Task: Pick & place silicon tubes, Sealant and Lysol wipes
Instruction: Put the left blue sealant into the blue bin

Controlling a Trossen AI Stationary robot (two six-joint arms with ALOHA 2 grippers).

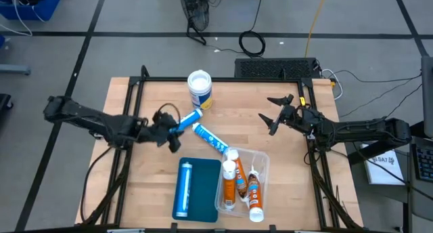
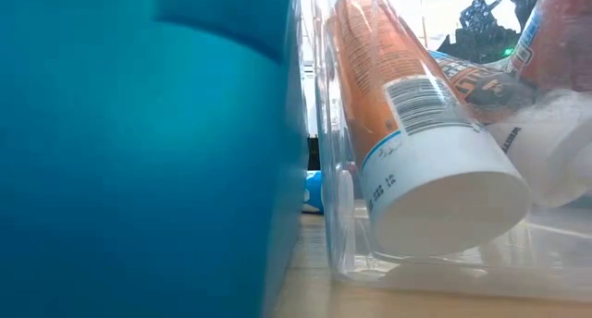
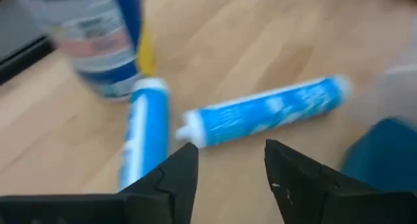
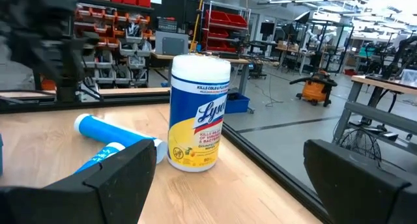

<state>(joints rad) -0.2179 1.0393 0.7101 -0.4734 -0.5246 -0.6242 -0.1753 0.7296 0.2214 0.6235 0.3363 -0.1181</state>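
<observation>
Readable text: Lysol wipes point(image 4: 199, 113) canister label carries the "Lysol" script logo, above it a line beginning "KILLS COLD & FLU"; smaller print below illegible. Orange tube point(image 2: 407, 124) in low view shows a barcode, digits unreadable. Blue tubes' print illegible.

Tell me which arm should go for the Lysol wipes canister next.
Right. The right end effector is open, empty and aimed at the Lysol wipes, with bare table between them. The left end effector is partly open at a blue tube, so it looks occupied.

wooden table point(image 1: 135, 192), teal tray point(image 1: 203, 192), clear bin point(image 1: 265, 160), black keyboard point(image 1: 274, 68), red storage bins point(image 4: 225, 19)
</observation>
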